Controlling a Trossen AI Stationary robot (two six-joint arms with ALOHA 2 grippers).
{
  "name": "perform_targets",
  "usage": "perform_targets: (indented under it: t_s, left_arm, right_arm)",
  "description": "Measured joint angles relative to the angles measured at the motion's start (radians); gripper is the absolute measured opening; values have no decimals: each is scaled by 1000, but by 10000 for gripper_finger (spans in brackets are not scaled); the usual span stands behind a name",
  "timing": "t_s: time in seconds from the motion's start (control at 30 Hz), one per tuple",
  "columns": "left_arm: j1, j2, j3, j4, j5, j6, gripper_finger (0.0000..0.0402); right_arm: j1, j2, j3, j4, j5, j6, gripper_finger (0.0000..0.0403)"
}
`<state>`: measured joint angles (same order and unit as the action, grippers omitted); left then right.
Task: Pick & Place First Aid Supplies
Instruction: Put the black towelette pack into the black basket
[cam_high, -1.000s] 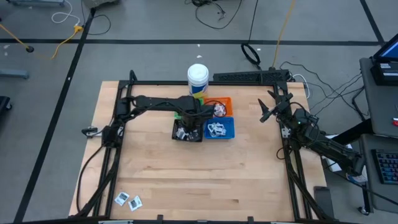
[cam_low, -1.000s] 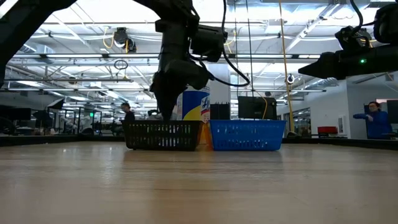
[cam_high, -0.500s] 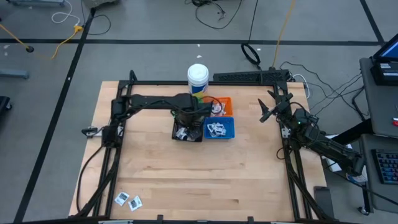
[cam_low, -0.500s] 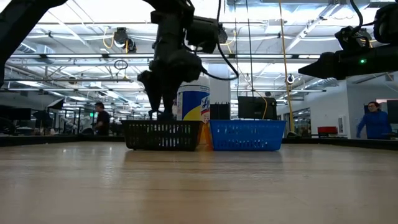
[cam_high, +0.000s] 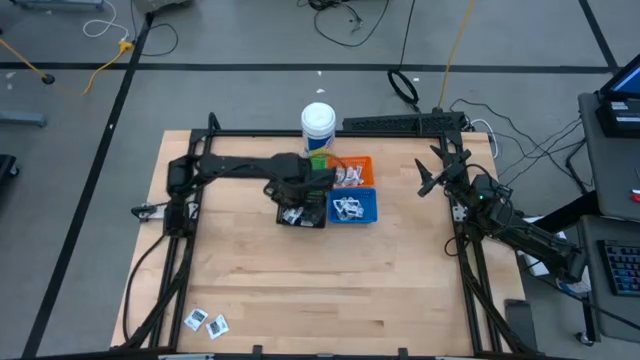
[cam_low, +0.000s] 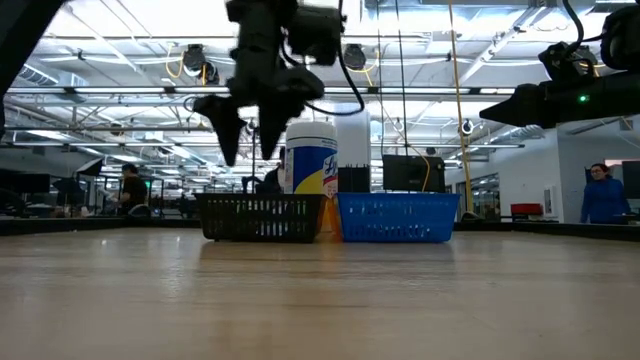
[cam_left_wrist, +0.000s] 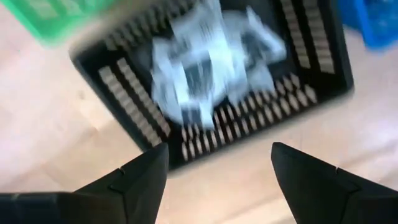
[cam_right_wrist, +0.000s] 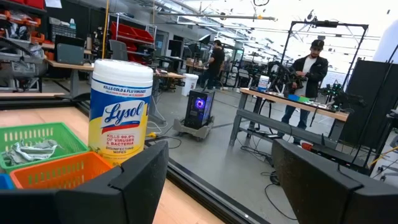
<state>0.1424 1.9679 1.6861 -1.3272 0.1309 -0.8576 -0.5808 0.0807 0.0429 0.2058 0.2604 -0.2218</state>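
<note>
White squarish packets (cam_left_wrist: 205, 74) with dark print are heaped in the black bin (cam_high: 302, 213) near the middle of the desk (cam_high: 300, 290), overlapping and tilted at varied angles. More white sachets (cam_high: 349, 208) are piled in the blue bin (cam_high: 368, 204) just to its right, and others (cam_high: 351, 176) are seen in the orange bin (cam_high: 364, 163) behind that. A crumpled pale packet (cam_right_wrist: 28, 151) lies in the green bin (cam_right_wrist: 37, 135). Two further white sachets (cam_high: 205, 322) with dark print are left flat on the desk at its near left corner, side by side and well apart from the bins.
</note>
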Motion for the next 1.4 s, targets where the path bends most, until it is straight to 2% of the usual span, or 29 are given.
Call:
perform_targets:
  t_s: [0.23,0.5,0.67,1.03,1.4]
  left_arm:
    - [-163,-113,-190,91,4,-153,281]
    - [-404,-226,-395,241,78,-239,278]
    - [-553,-272,-491,300,82,-340,282]
    - [-832,-282,-524,330,139,-449,285]
    - [-988,-282,-524,393,141,-599,275]
  right_arm:
    - [0,0,0,-1,0,0,279]
    - [0,0,0,0,0,0,279]
    - [0,0,0,0,0,0,279]
    - [0,0,0,0,0,0,279]
    - [0,0,0,0,0,0,279]
